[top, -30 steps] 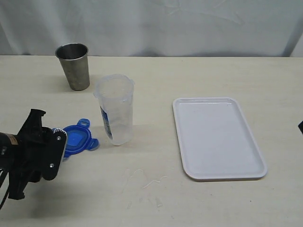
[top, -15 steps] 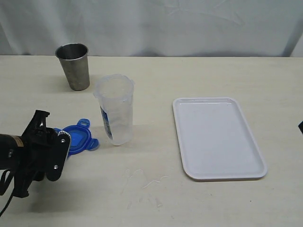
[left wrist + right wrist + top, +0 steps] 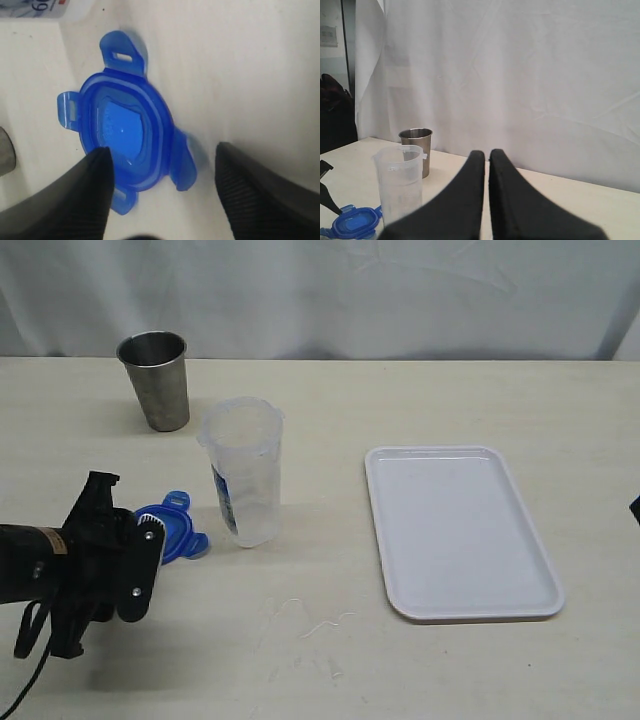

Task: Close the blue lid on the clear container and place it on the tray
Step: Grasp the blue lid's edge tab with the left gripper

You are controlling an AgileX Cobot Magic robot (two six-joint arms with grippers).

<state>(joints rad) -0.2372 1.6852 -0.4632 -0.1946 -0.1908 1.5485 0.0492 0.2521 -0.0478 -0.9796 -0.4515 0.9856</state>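
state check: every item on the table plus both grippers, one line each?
blue lid: off the container, flat on the table, flaps splayed
clear container: upright, uncapped, looks empty
tray: flat, nothing on it
metal cup: upright, open top
left gripper: open, fingers either side of the lid, no grip
right gripper: shut, holding nothing

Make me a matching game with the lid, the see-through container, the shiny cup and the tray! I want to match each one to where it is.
Things:
1. lid
2. clear container
3. metal cup
4. tray

Places:
A. far back, near the curtain
B. lying flat on the right side
C. flat on the table, under the open left gripper
D. standing upright in the middle, top open

Pairs: 1-C, 2-D, 3-A, 4-B
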